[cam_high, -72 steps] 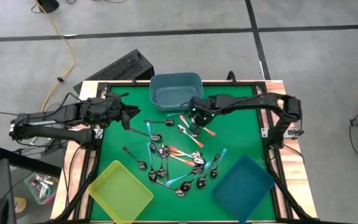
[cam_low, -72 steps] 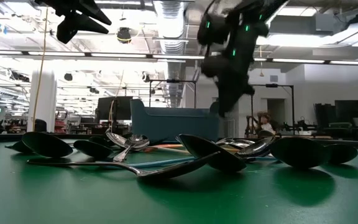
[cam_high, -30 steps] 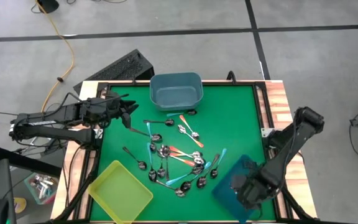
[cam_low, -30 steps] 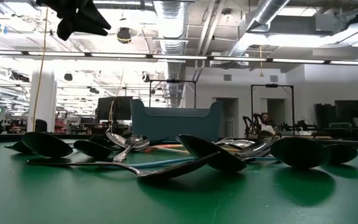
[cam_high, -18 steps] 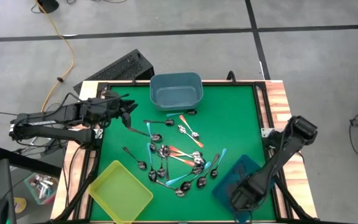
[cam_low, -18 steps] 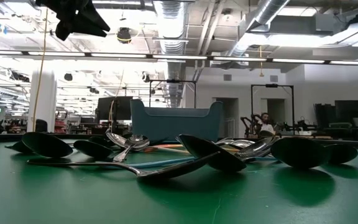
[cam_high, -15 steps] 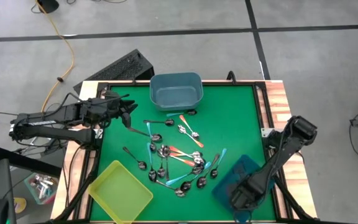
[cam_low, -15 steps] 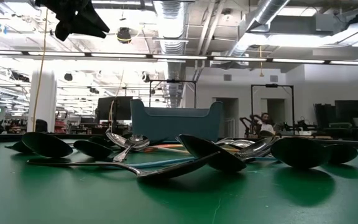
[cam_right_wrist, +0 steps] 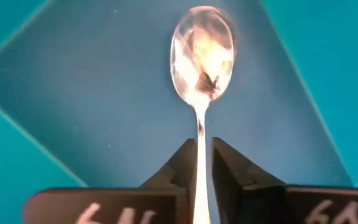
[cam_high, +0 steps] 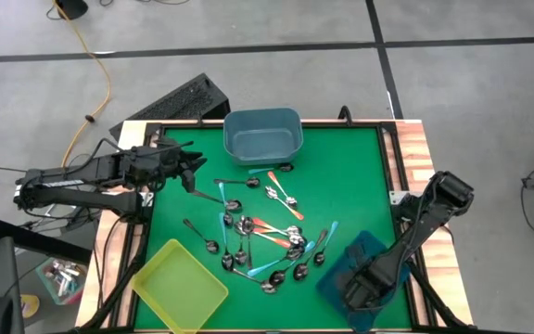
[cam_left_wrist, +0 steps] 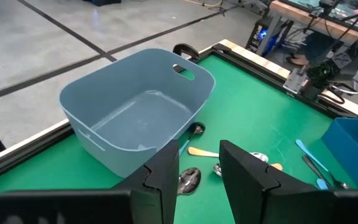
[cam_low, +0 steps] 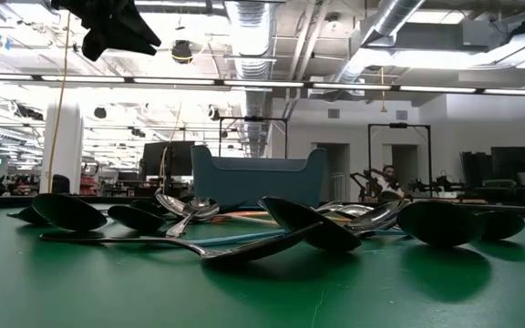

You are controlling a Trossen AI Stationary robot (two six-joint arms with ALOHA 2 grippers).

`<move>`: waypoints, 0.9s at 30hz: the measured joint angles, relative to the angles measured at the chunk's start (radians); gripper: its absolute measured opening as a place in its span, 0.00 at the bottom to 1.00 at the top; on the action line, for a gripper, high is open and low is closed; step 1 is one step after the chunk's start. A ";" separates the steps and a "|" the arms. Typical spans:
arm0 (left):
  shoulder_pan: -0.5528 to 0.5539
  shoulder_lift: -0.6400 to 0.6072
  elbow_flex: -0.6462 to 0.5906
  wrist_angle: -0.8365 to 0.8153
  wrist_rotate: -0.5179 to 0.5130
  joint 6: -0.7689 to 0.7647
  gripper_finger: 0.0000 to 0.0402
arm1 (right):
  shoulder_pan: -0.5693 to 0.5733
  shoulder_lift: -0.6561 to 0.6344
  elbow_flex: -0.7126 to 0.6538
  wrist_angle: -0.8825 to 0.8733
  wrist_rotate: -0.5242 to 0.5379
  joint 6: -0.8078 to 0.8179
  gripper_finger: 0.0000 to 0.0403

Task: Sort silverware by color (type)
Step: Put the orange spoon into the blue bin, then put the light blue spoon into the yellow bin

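Many spoons (cam_high: 258, 237) with teal, orange-red and plain metal handles lie heaped on the green mat, also seen in the low view (cam_low: 299, 223). My right gripper (cam_high: 358, 289) points down over the dark blue bin (cam_high: 367, 246) at the near right. A spoon (cam_right_wrist: 202, 53) lies flat below it, its neck between the slightly parted fingertips (cam_right_wrist: 202, 155). My left gripper (cam_high: 193, 167) hovers open and empty at the far left, high above the mat (cam_low: 108, 27), facing the grey-blue bin (cam_left_wrist: 135, 112). My right gripper has the spoon's thin neck (cam_right_wrist: 201, 134) between its two fingertips, which point down from above. A narrow gap shows beside the neck, and I cannot tell whether the fingers touch it. The spoon lies flat on the bin's floor (cam_right_wrist: 104, 93).
The grey-blue bin (cam_high: 263, 134) stands at the far edge and a yellow bin (cam_high: 179, 286) at the near left corner. Bare green mat lies at the far right (cam_high: 350, 176). A black box (cam_high: 179, 100) lies beyond the far left corner.
My right gripper has gone down over the dark blue bin and far toward the table's near edge, rolling about its own axis.
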 joint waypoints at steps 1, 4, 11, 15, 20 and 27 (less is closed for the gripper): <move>0.000 0.000 0.000 0.000 0.000 -0.001 0.25 | 0.000 0.000 0.000 0.000 0.000 0.020 0.19; 0.000 0.000 0.000 -0.001 0.000 -0.005 0.25 | -0.004 0.000 0.000 -0.001 0.000 0.054 0.25; 0.000 0.000 0.000 -0.001 0.000 -0.030 0.25 | -0.035 -0.072 0.000 -0.011 -0.097 0.125 0.34; 0.000 0.000 0.000 -0.001 0.011 -0.043 0.25 | -0.070 -0.186 0.000 -0.015 -0.129 0.196 0.35; 0.000 0.000 0.000 -0.001 0.076 -0.059 0.25 | -0.157 -0.338 0.000 -0.015 -0.110 0.230 0.35; 0.000 0.000 0.000 -0.001 0.088 -0.070 0.25 | -0.384 -0.437 0.000 -0.002 0.032 0.212 0.32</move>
